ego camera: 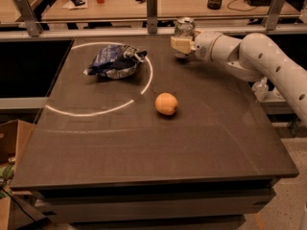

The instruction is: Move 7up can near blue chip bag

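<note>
One silver-green metal can [184,27], one crumpled blue foil bag [115,61], one round orange fruit [166,103], one white hand [182,44] at the can.

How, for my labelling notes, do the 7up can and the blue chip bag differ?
The 7up can stands upright, silvery, at the table's far edge with the tool at it. The blue chip bag lies crumpled and flat, dark blue, wider, inside the white circle, untouched. Both look shiny.
</note>
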Available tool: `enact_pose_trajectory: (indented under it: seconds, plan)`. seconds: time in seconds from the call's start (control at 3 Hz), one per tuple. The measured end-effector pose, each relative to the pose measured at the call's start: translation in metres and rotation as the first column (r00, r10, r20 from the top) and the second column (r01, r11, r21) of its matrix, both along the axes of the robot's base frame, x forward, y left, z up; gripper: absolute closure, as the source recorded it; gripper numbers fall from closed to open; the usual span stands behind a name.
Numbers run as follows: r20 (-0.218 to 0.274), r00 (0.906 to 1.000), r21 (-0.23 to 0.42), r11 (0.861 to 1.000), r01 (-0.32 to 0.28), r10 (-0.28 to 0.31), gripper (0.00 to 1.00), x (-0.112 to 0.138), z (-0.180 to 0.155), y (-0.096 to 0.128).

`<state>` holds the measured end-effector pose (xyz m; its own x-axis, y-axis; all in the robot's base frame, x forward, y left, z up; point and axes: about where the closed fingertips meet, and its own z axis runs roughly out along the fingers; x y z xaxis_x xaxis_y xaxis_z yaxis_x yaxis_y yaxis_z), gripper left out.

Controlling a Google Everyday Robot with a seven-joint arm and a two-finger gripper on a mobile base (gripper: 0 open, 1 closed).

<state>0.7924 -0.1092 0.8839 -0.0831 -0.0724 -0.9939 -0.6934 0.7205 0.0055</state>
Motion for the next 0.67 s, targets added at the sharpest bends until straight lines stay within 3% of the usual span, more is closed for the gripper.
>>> enact_pose_trajectory:
  seconds: [0.33, 0.67]
  plan:
    - [-0.053, 0.9885, 0.031, 0.99, -0.14, 0.141, 1.0, -0.038, 0.005, 0.023]
    - [-0.091, 0.9578, 0.075, 0.961, -0.267, 0.273, 1.0, -0.071, 0.01, 0.047]
